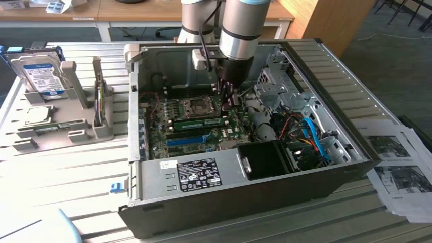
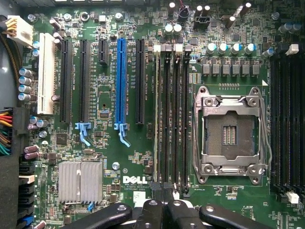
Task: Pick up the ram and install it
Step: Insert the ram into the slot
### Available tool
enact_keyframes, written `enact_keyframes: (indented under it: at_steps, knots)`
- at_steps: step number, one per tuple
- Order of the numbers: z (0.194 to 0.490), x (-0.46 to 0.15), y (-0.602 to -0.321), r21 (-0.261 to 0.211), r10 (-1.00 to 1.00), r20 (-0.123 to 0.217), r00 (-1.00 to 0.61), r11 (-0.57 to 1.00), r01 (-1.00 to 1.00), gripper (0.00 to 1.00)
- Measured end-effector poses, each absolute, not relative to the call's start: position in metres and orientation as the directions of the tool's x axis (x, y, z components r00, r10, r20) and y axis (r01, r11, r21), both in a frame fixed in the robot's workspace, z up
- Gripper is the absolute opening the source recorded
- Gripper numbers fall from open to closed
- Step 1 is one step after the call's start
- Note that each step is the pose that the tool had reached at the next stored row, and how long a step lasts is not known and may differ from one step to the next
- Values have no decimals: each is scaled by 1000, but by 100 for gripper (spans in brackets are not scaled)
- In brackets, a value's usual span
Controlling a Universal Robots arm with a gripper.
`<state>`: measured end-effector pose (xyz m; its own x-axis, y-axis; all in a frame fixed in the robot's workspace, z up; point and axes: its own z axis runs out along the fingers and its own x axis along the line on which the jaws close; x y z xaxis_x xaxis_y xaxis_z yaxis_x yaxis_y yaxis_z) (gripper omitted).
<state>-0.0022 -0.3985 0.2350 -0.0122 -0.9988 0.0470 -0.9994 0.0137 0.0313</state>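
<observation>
The ram [image 1: 199, 123] is a green stick seated in a slot on the motherboard, just in front of the empty CPU socket [image 1: 198, 105]. In the wrist view the ram [image 2: 157, 114] appears edge-on as a pale strip in the memory slot farthest from the socket [image 2: 231, 133]. My gripper [image 1: 231, 101] hangs inside the open computer case, over the end of those memory slots. Its black fingers [image 2: 162, 191] are pressed together, with nothing visible between them.
The case [image 1: 351, 116] lies open on a slatted table. A long blue slot [image 2: 120, 81] runs beside the memory slots, and a heatsink [image 2: 80, 181] sits close by. At the exterior view's left, a grey holder [image 1: 74, 134] carries a blue-labelled hard drive [image 1: 40, 76]. Papers [image 1: 398, 167] lie at the right.
</observation>
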Motion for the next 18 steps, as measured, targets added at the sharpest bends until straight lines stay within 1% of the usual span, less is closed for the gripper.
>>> enact_keyframes:
  at_steps: [18]
  knots:
    - [231, -2, -399, 31, -999, 47, -12, 14, -999, 9]
